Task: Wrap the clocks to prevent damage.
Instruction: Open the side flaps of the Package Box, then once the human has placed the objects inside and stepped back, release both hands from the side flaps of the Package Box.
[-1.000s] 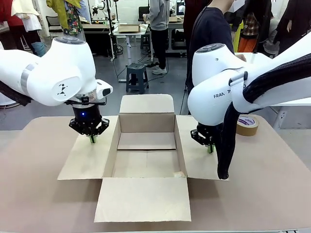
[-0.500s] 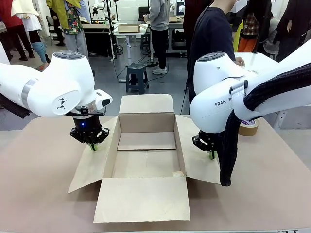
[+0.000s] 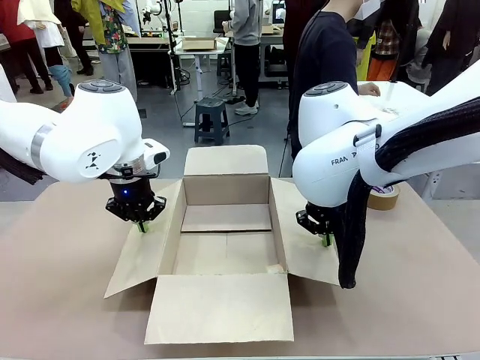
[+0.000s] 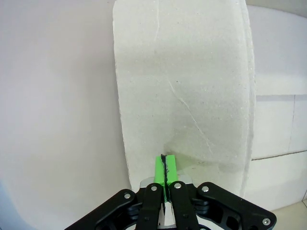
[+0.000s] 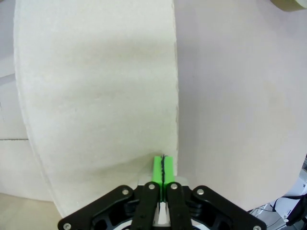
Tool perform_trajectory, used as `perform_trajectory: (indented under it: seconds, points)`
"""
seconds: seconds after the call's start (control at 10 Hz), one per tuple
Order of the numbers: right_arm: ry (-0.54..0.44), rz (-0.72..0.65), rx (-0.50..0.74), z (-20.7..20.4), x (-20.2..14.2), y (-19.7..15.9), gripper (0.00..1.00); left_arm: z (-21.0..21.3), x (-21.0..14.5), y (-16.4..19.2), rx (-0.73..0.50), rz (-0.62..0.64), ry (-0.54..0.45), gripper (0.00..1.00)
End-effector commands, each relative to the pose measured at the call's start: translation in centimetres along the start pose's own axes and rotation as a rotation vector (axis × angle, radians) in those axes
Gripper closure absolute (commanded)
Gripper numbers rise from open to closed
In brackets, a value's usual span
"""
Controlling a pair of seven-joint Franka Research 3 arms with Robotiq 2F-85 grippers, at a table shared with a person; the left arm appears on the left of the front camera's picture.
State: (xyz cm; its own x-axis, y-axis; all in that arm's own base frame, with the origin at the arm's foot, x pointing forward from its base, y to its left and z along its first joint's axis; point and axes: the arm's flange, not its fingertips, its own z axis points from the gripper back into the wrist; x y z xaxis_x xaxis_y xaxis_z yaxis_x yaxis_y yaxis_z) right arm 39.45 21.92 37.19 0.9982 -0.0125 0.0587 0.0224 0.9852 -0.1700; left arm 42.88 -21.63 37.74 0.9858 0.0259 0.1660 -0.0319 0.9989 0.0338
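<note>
Your left gripper (image 3: 142, 226) had its fingers pressed together on nothing, with the tip at the left flap (image 3: 142, 255) of the open cardboard box (image 3: 225, 190) in the middle of the table (image 3: 52, 300). Your right gripper (image 3: 326, 241) was closed in the same way at the right flap (image 3: 298, 251).

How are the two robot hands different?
The left gripper touches the left flap; the right gripper touches the right flap. A blue light glows above the left gripper; a black sleeve hangs beside the right gripper. Both are shut, with green pads.
</note>
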Motion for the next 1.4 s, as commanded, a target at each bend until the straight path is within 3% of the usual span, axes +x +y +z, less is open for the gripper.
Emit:
perform_trajectory:
  seconds: [0.0, 1.3]
  points:
    - [0.002, -0.002, -0.002, -0.04, 0.00, -0.08, 0.99, -0.14, -0.38, -0.55, 0.003, -0.016, 0.002, 0.99]
    - [0.002, -0.002, -0.002, -0.04, 0.00, -0.08, 0.99, -0.14, -0.38, -0.55, 0.003, -0.016, 0.002, 0.99]
